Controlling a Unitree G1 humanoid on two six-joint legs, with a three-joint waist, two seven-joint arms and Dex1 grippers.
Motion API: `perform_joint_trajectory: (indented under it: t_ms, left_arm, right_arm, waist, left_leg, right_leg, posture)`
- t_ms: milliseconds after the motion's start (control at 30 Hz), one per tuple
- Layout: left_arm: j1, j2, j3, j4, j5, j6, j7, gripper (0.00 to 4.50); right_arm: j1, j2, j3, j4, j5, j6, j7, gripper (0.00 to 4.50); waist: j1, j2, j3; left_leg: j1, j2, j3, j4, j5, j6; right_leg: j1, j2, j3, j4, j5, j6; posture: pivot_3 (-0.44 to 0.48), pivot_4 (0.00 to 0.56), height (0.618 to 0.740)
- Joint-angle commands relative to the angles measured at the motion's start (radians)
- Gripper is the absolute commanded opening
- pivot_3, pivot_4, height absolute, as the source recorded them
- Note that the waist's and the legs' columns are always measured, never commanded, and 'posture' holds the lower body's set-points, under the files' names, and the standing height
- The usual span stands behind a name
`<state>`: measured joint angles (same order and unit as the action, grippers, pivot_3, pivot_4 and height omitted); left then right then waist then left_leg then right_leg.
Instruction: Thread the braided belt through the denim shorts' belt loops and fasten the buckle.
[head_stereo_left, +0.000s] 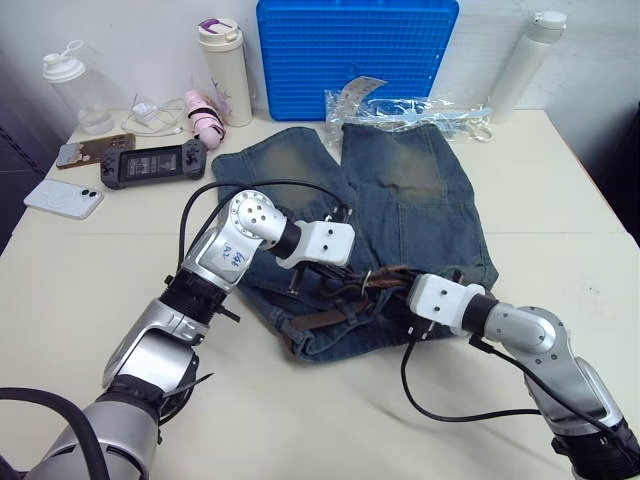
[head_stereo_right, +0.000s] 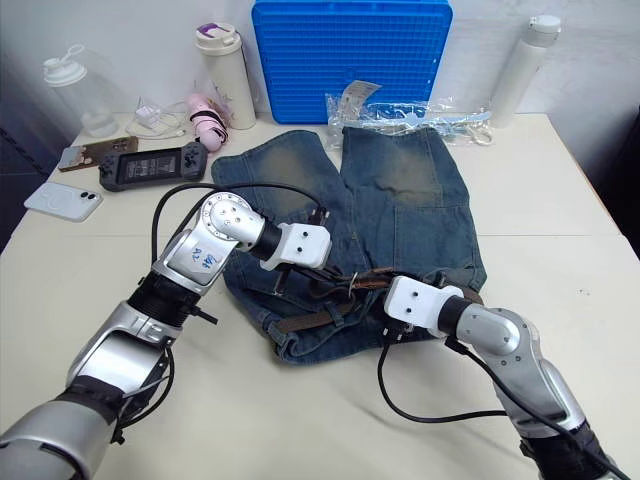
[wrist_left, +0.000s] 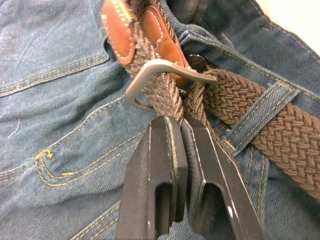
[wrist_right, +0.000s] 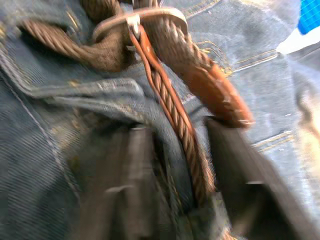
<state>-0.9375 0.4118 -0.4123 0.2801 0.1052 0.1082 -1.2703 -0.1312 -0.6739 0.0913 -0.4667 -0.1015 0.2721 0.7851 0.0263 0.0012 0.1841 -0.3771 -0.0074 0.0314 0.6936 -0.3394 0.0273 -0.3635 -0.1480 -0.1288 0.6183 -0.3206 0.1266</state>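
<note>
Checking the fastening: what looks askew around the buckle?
At the buckle, the braided belt bunches into twisted folds instead of lying flat, and the denim shorts are rumpled along the waistband.

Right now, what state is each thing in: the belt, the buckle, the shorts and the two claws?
braided belt: lying along the waistband, passing under a belt loop.
buckle: strap passed through its frame.
denim shorts: spread flat on the table.
left gripper: shut on the belt.
right gripper: open, straddling the strap.
</note>
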Motion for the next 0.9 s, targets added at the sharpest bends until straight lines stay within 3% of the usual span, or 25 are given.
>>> perform_joint_trajectory:
  t_ms: [33,133,300,567,900]
  left_arm:
    - [0.0,-0.003,-0.001,-0.039,-0.006,0.011,0.007,0.0]
    - [0.003,-0.007,-0.004,-0.044,-0.006,0.017,0.009,0.0]
    - [0.006,-0.023,-0.008,-0.047,-0.009,0.024,0.018,0.0]
    - [0.004,-0.046,-0.013,-0.076,-0.011,0.054,0.033,0.0]
    - [0.013,-0.048,-0.014,-0.092,-0.01,0.087,0.045,0.0]
  right_arm:
    - [0.007,-0.059,-0.118,-0.078,0.186,0.085,0.112,3.93]
    - [0.051,-0.118,-0.213,-0.108,0.346,0.161,0.221,3.93]
    - [-0.01,-0.144,-0.3,-0.052,0.392,0.164,0.198,3.93]
    - [-0.135,-0.174,-0.191,0.076,0.241,0.014,0.163,3.93]
    - [-0.139,-0.137,-0.169,0.114,0.336,0.013,0.201,3.93]
  waist:
    - [0.002,0.0,0.0]
    - [0.003,0.0,0.0]
    - [0.002,0.0,0.0]
    - [0.0,0.0,0.0]
    - [0.003,0.0,0.0]
  left_leg:
    - [0.0,0.0,0.0,0.0,0.0,0.0]
    - [0.0,0.0,0.0,0.0,0.0,0.001]
    - [0.0,0.0,0.0,0.001,-0.001,0.001]
    - [0.0,0.0,0.0,0.002,-0.001,0.001]
    - [-0.001,-0.001,0.0,0.003,-0.001,0.002]
  right_leg:
    - [0.0,0.0,0.0,0.0,0.0,0.0]
    - [0.0,0.0,0.0,0.0,0.0,0.0]
    - [0.001,-0.001,0.0,0.0,0.0,0.0]
    - [0.001,-0.001,0.0,0.0,0.0,0.0]
    - [0.001,-0.001,-0.001,0.0,0.0,0.0]
  posture:
    - [0.0,0.15,0.693]
    - [0.0,0.15,0.693]
    - [0.0,0.15,0.693]
    - [0.0,0.15,0.693]
    - [0.0,0.15,0.693]
